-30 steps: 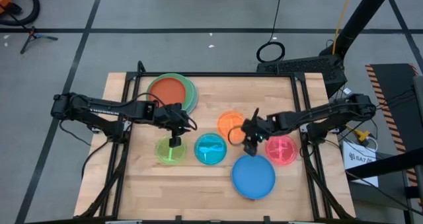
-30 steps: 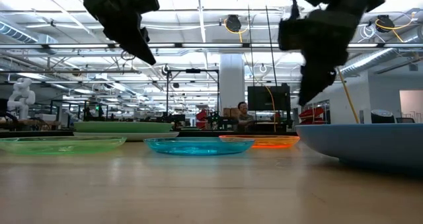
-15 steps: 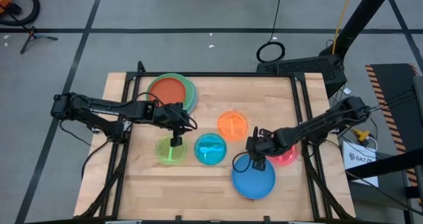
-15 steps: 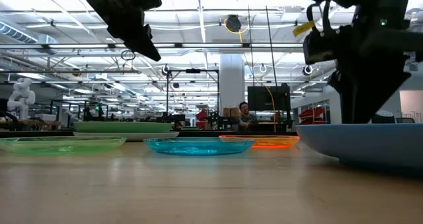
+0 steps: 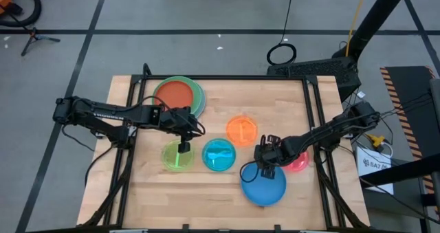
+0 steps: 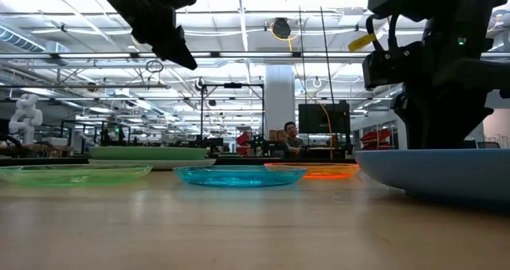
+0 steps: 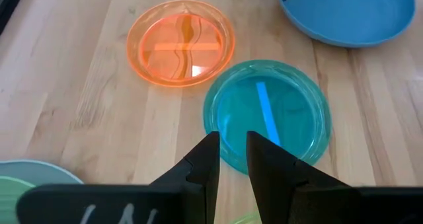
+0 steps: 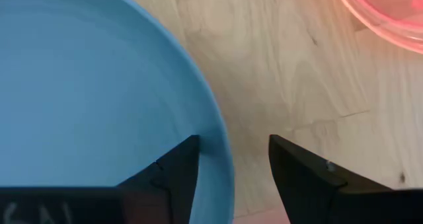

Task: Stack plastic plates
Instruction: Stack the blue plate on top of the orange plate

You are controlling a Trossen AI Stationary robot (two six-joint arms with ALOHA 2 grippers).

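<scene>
Right gripper (image 8: 228,164) lowered, jaws apart astride blue plate (image 8: 79,92) rim, left gripper (image 7: 231,151) hovering, jaws narrowly apart

The blue plate (image 5: 264,184) lies flat, its rim between the right gripper's (image 8: 230,159) spread fingers; the pink plate (image 5: 300,163) lies just beside them.

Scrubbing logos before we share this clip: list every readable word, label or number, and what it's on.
"TROSSEN": faint white lettering along the left arm, only just legible.
White label beside the table's right edge: dark print, too blurred to read.
White marks at the bottom edge of both wrist views: cut off, unreadable.
Plastic plates: no text on any of them.
</scene>
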